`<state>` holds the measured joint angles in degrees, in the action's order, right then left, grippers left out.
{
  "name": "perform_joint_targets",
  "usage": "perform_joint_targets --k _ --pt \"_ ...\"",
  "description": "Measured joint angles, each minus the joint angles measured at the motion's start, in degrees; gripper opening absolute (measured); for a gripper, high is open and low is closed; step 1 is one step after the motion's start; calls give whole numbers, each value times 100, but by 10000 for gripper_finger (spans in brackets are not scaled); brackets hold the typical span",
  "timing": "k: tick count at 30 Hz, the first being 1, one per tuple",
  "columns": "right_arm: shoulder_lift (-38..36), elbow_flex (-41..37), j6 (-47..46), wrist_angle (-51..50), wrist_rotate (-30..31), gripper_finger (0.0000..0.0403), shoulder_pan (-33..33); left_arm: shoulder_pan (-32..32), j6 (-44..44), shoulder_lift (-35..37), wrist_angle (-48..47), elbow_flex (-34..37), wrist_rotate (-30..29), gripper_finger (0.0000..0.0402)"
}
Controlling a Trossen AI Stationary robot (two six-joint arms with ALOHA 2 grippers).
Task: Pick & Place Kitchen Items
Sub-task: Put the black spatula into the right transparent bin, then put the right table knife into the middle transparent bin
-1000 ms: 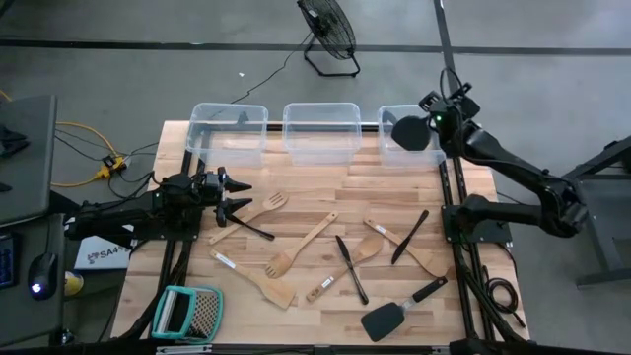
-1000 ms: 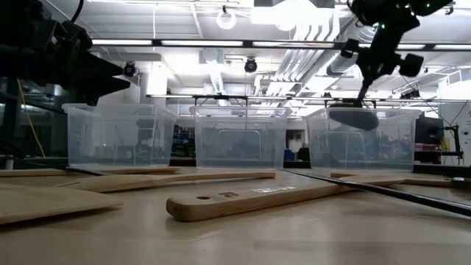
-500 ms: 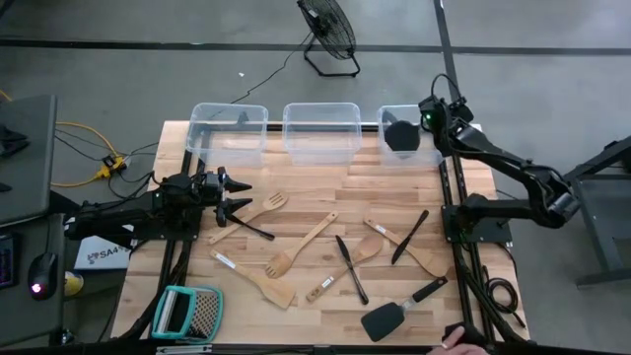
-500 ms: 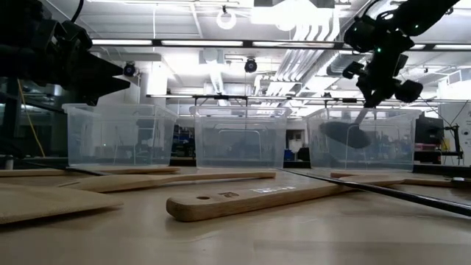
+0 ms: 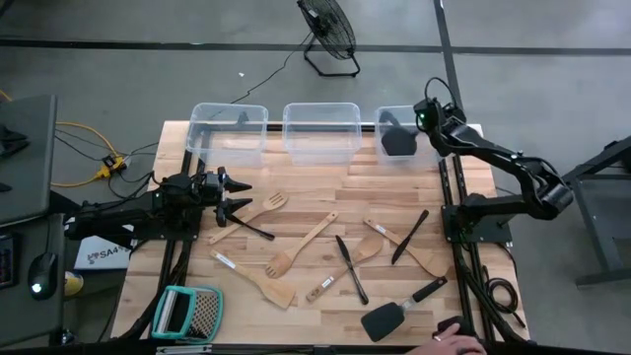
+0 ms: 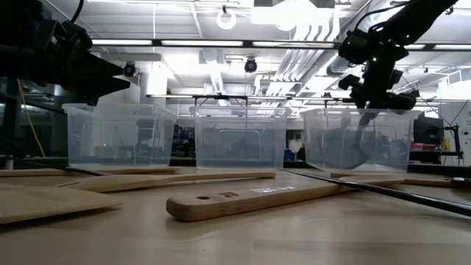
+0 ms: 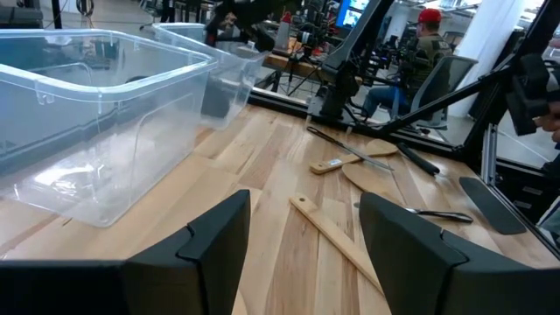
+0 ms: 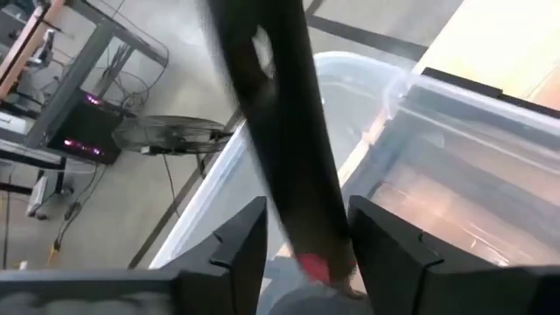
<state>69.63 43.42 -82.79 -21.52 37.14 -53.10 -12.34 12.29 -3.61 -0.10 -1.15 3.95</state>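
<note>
My right gripper (image 5: 426,116) is over the right clear bin (image 5: 381,153) at the table's far edge, letting go of a black spatula (image 5: 396,141). The spatula's head is inside that bin, as the low view (image 6: 353,151) shows. My left gripper (image 5: 237,195) is open and empty, well above the table's left side, next to a wooden fork (image 5: 264,207). Several wooden utensils (image 5: 301,245) and black ones (image 5: 350,268) lie flat on the table's middle and right. Another black spatula (image 5: 394,311) lies near the front edge. My right gripper is letting go of the black spatula's handle (image 8: 297,175) between its two fingers, close to its red-tipped end (image 8: 315,267). The fingers come from above. The spatula is coming loose below them, head down inside the right bin; I cannot tell whether the head touches the bin's bottom.
Three clear bins stand in a row along the far edge: left (image 5: 229,133), middle (image 5: 321,130) and right. A teal-framed grater (image 5: 187,314) lies at the near left corner. A person's hand (image 5: 458,342) shows at the near right edge. People sit beyond the table (image 7: 420,52).
My right gripper has gone down and a little toward the table's left and near edge. It has carried the black spatula from above the right bin's rim down into the bin. The spatula's head has swung from nearly level to pointing down.
</note>
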Motion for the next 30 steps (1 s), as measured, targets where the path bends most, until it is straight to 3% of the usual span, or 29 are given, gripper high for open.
perform_joint_targets --k 17,30 --pt "-635 0 656 164 -42 243 63 -2 0 2 2 -2 2 214" --pt "-1542 0 2257 162 24 247 560 -1 -2 1 1 0 0 214"
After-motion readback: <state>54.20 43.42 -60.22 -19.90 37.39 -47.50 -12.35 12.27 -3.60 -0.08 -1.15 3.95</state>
